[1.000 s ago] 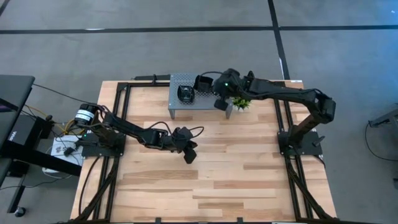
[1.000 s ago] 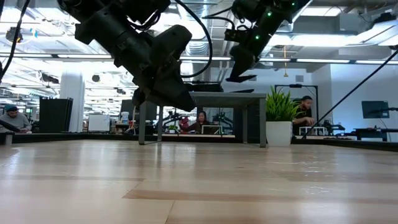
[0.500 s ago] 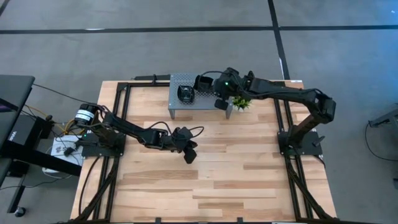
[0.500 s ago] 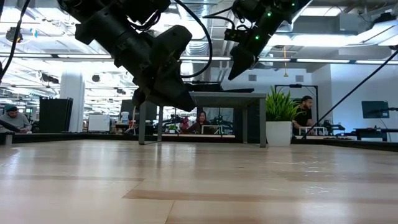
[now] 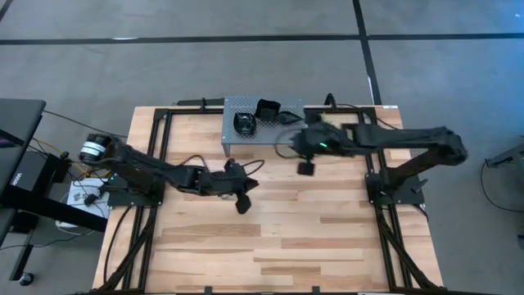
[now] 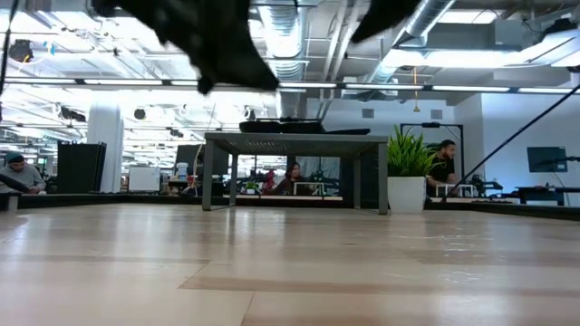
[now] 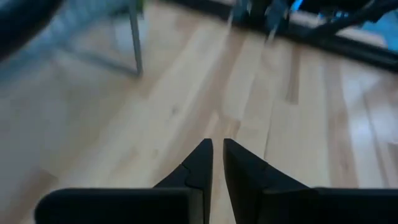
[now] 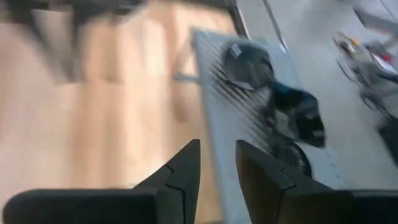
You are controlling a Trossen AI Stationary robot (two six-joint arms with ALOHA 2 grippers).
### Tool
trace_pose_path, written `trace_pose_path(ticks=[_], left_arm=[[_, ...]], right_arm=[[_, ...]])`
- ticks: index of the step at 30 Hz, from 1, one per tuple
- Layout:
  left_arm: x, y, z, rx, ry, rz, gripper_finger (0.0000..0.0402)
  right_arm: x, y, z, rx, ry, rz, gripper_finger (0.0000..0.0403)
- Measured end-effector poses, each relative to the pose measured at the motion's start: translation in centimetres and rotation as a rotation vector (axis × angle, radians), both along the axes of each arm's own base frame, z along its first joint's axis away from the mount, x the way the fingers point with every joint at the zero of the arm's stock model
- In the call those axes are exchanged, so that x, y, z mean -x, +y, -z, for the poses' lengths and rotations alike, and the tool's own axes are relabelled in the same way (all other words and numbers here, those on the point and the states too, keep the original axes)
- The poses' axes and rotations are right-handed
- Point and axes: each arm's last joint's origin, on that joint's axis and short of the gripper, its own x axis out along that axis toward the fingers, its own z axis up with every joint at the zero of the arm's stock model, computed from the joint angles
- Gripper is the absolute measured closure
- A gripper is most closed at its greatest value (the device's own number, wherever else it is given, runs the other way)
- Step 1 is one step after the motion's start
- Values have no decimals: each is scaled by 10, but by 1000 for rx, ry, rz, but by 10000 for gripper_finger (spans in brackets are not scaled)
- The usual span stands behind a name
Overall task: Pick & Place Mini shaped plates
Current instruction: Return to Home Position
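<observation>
Your mini shaped plates (image 5: pixel 244 123) sit on top of the small shelf (image 5: pixel 266 135), a grey metal stand with a perforated top and thin legs, set at the middle of the table's (image 5: pixel 286 238) far edge. The plates are glossy black and shallow. From above, one dark cluster lies near the shelf's left end and another against its far edge. The right wrist view shows three dark clusters in a row along the shelf top, one of them rounded with a pale sheen. From table height they read as low, flat black profiles on the shelf top. The table is pale butcher-block wood in long strips, with black framing along its sides.

Your right gripper (image 5: pixel 306 168) hangs over the table just off the shelf's front right corner. Its fingers (image 8: pixel 186 168) stand slightly apart with nothing between them. Your left gripper (image 5: pixel 241 203) is over the middle of the table, its wedge-shaped fingers (image 7: pixel 200 167) almost pressed together and empty. A green potted plant (image 6: pixel 407 154) in a white pot stands beside the shelf's right end.
</observation>
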Motion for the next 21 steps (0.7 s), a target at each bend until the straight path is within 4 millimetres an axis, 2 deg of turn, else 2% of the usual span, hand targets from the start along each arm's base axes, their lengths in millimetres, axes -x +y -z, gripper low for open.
trace_pose_path(ticks=[3, 6, 8, 10, 12, 16, 21], left_arm=[[21, -3, -33, -91, -67, -4, 362], [54, -5, -64, -151, -102, -21, 362], [79, -5, -78, -162, -144, -33, 362], [106, -3, -81, -176, -188, -53, 362], [132, 1, -78, -187, -235, -51, 362], [173, 11, -52, -145, -312, 5, 362], [198, 24, -6, -95, -425, 4, 362]], right_arm=[[31, 27, -22, -59, -75, -62, 307], [70, 44, -36, -139, -103, -100, 307], [93, 50, -36, -178, -135, -95, 307], [115, 54, -25, -178, -175, -81, 307], [133, 55, -10, -182, -232, -64, 307], [155, 53, 34, -269, -329, -56, 307], [164, 51, 85, -303, -502, -77, 308]])
